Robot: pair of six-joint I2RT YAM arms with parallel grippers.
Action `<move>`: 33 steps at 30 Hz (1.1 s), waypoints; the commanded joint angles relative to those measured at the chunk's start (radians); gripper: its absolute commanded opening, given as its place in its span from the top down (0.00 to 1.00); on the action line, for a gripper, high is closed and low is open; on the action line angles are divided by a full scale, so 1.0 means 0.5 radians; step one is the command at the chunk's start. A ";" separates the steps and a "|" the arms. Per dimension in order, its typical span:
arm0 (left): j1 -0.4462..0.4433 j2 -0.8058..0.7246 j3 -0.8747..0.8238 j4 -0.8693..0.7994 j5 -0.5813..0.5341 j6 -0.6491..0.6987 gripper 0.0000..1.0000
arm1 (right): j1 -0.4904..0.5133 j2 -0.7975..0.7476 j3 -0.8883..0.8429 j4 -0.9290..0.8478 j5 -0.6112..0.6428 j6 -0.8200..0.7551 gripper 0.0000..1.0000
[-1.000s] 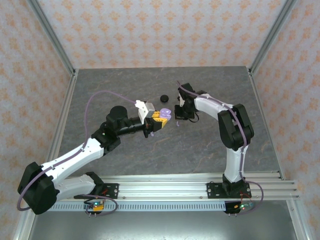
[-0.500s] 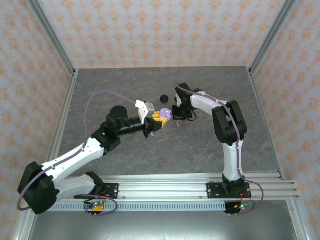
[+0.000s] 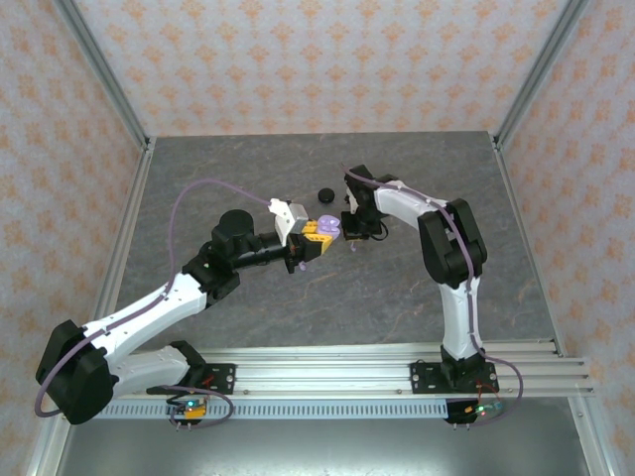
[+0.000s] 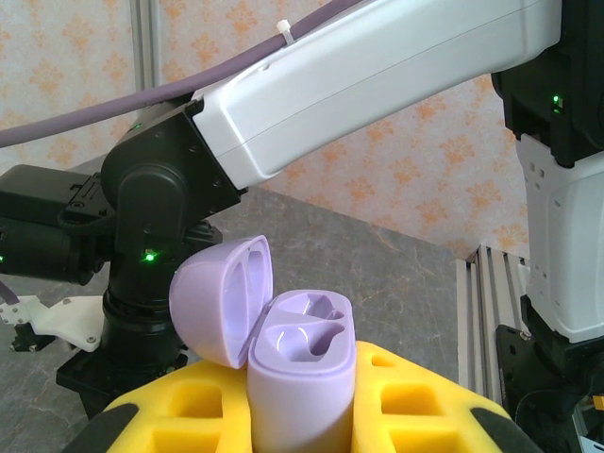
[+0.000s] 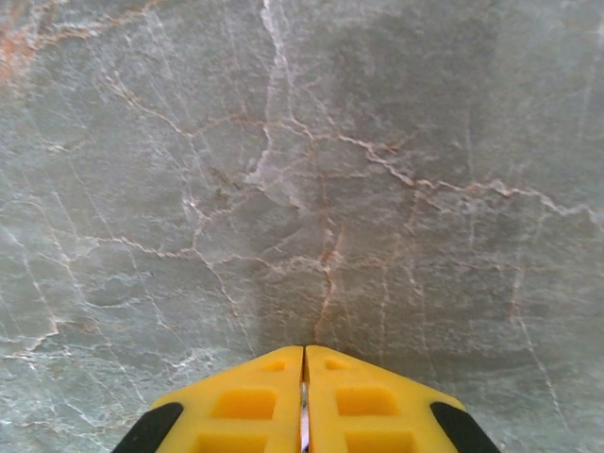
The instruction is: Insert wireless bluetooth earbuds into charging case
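Peach floral-patterned walls (image 3: 298, 59) are enclosing a grey marble-veined tabletop (image 3: 327, 297), silver aluminium posts (image 3: 106, 71) rising at its back corners, a slotted rail (image 3: 337, 372) running along its near edge.

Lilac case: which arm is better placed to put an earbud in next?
Right, probably. The left gripper is shut on the open, empty lilac case; the right gripper, shut and seemingly empty, sits beside it.

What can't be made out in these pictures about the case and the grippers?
- Right wrist view: the right gripper is shut, and its pressed fingers hide whether an earbud is pinched.
- Left wrist view: the case has its lower body hidden between the yellow fingers holding it.
- Top view: the black disc is too small to identify.
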 commanded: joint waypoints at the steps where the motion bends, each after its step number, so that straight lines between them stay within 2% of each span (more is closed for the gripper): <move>1: -0.012 0.001 0.023 0.025 -0.021 -0.013 0.86 | -0.006 -0.101 -0.073 -0.173 0.198 -0.043 0.90; 8: -0.012 -0.005 0.023 0.024 -0.026 -0.024 0.85 | -0.005 -0.187 -0.198 -0.169 0.185 -0.080 0.90; 24: -0.012 0.034 0.042 0.025 -0.024 -0.040 0.86 | -0.004 -0.292 -0.391 -0.031 -0.115 -0.136 0.87; 30: -0.012 0.019 0.046 0.010 -0.027 -0.041 0.86 | -0.004 -0.414 -0.384 -0.053 0.053 -0.099 0.86; 33: -0.012 0.012 0.050 0.003 -0.028 -0.037 0.86 | -0.005 -0.496 -0.373 -0.069 0.057 -0.087 0.85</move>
